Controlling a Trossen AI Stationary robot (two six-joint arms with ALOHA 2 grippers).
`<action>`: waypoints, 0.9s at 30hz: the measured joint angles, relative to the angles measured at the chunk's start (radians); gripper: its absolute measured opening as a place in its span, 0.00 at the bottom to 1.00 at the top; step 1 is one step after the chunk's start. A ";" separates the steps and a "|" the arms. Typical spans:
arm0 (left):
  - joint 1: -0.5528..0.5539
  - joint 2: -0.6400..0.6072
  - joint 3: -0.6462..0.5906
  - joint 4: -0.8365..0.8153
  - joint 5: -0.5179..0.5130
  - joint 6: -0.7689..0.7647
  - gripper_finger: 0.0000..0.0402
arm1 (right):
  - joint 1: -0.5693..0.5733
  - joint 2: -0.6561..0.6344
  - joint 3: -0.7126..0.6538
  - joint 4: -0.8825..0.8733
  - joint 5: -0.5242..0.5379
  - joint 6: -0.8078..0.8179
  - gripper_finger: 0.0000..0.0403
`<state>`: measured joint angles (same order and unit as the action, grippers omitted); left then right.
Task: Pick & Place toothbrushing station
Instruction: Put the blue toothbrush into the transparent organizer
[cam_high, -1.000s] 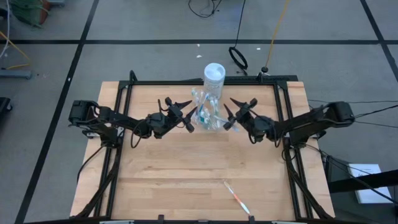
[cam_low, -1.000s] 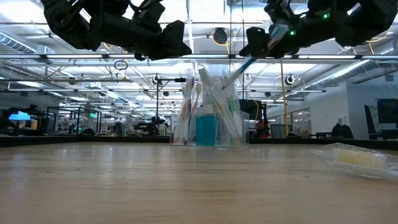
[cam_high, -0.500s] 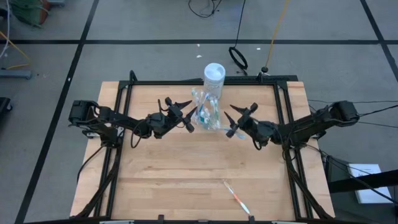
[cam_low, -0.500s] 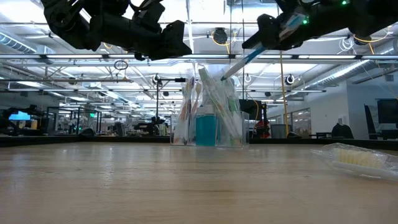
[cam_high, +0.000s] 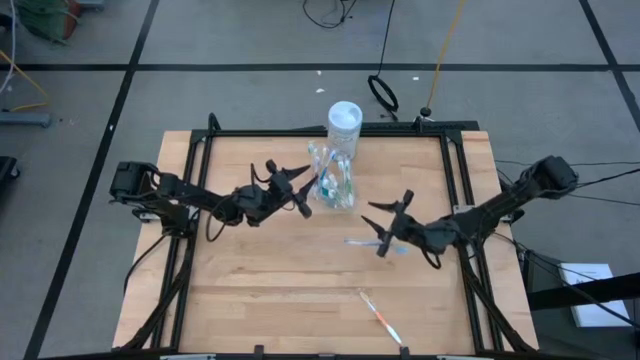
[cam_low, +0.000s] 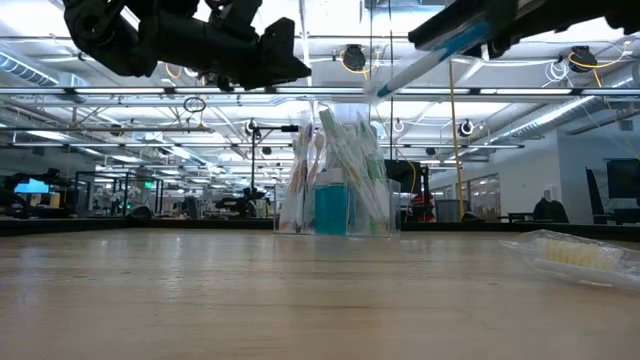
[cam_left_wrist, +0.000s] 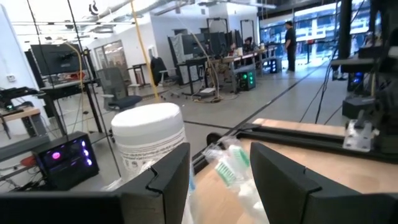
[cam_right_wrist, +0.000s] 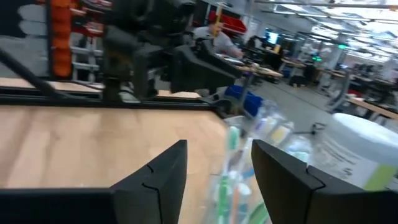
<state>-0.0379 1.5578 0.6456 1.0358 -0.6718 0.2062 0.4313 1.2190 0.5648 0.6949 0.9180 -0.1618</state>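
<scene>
Between the right hand's partly open fingers lies a toothbrush; the released left hand hovers beside the clear holder.

White-capped container and toothbrush head beyond the parted tool

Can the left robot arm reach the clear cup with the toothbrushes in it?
Probably yes. The left gripper hangs open right beside the clear toothbrush holder, with nothing between them.
</scene>
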 joint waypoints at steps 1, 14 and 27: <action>-0.005 0.000 0.000 0.012 0.000 0.000 0.44 | 0.014 0.000 0.000 -0.001 0.000 0.001 0.43; -0.031 0.000 0.000 0.032 0.016 -0.017 0.44 | 0.099 0.000 0.000 -0.042 0.158 -0.030 0.42; -0.031 0.000 0.000 0.042 0.071 -0.032 0.44 | -0.158 0.001 0.000 -0.031 0.174 -0.037 0.42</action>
<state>-0.0689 1.5574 0.6456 1.0782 -0.6010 0.1740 0.2738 1.2195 0.5652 0.6640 1.0925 -0.1989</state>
